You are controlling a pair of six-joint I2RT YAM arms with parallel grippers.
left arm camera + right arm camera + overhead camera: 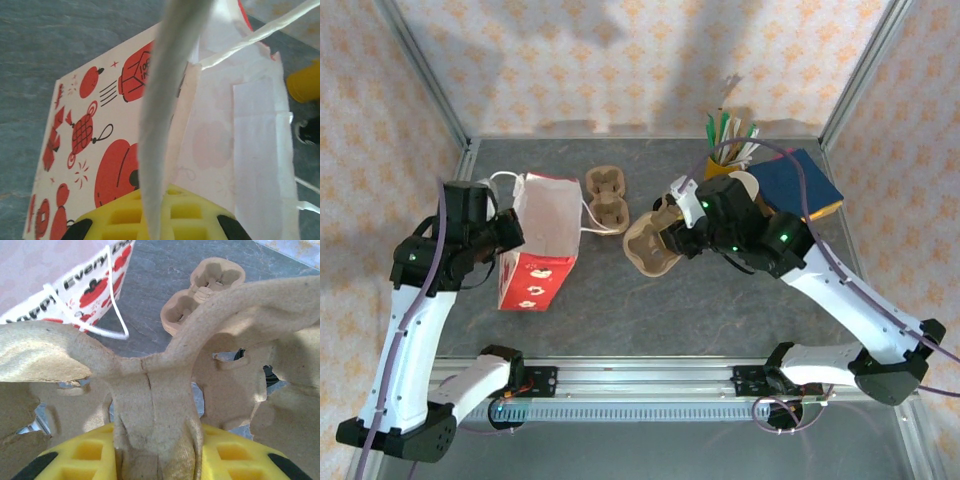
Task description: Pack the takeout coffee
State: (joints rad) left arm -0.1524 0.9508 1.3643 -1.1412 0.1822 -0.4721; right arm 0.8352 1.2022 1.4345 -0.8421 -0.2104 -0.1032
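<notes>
Takeout coffee (745, 183) mostly hidden: just a cream round patch peeking out behind the right arm (820, 275), beside the yellow cup of stir sticks (725, 155) and the blue book (807, 182), far right of the tabletop (650, 300). Probably the cup's pale inside, cannot confirm. No lid made out. Not in either grip.

Left jaws pinched fully shut on the cord handle of the paper bag (542, 235), propping its mouth open. Right jaws narrow, clamped on the centre rib of a pulp cup carrier (648, 248), between bag and cup. Second carrier (607, 195) flat on the tabletop just past the bag.

Handling, judged not seen:
- Expect light and top-heavy if filled; keep upright throughout.
- Thin paper wall, soft mid-body, easy to crush or oval out under a hard squeeze.
- Smooth outside, likely a bit slippery against the pads.
- Press-fit lid, if on: likely to pop under side load, so never lift by it.
- Take hold around the body just under the rolled rim, the stiffest band, with moderate closing force.
- Free the right jaws from the carrier first.
</notes>
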